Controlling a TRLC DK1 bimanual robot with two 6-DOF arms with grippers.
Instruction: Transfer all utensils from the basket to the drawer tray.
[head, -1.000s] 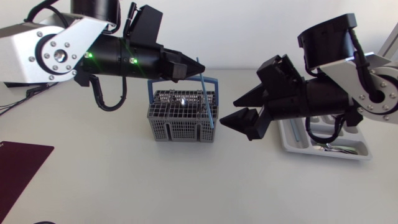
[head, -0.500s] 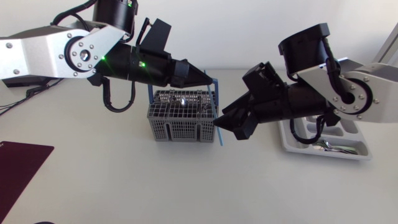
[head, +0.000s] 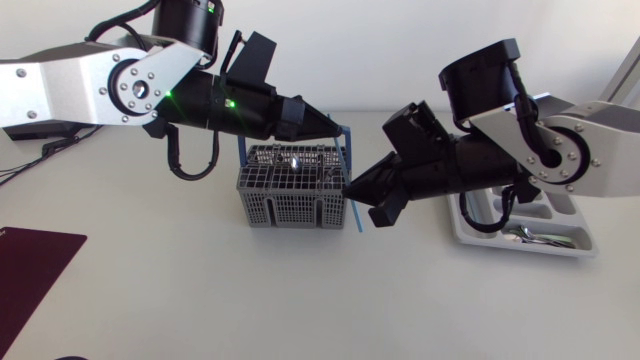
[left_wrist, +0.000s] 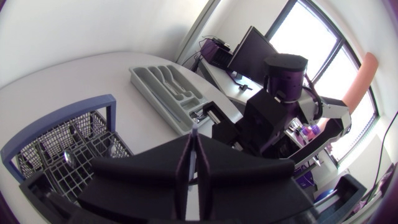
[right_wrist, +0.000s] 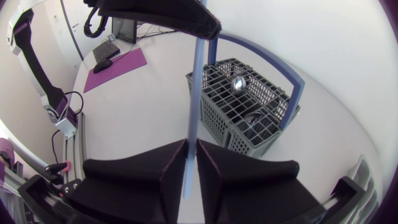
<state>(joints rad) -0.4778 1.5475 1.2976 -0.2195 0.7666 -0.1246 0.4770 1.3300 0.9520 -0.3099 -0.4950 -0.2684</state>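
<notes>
A thin light-blue utensil (head: 354, 215) hangs slanted over the right end of the grey wire basket (head: 290, 195) with its blue handle. My left gripper (head: 322, 126) is shut on its upper end, above the basket. My right gripper (head: 352, 190) has come in from the right and is shut on the utensil lower down. In the right wrist view the blue utensil (right_wrist: 198, 81) runs up from between the right gripper's (right_wrist: 191, 144) fingers to the left gripper (right_wrist: 168, 15). A spoon (right_wrist: 237, 83) stands in the basket (right_wrist: 249, 109). The drawer tray (head: 465, 225) lies at the right, behind my right arm.
Several metal utensils (head: 535, 236) lie in the tray's near compartment. A dark purple mat (head: 30, 262) lies at the table's front left. Cables (head: 30, 160) trail at the far left. In the left wrist view the tray (left_wrist: 163, 87) lies beyond the basket (left_wrist: 68, 149).
My right gripper has moved left to the blue utensil and closed its fingers on it. The left arm shifted slightly at first, then held still with the utensil.
</notes>
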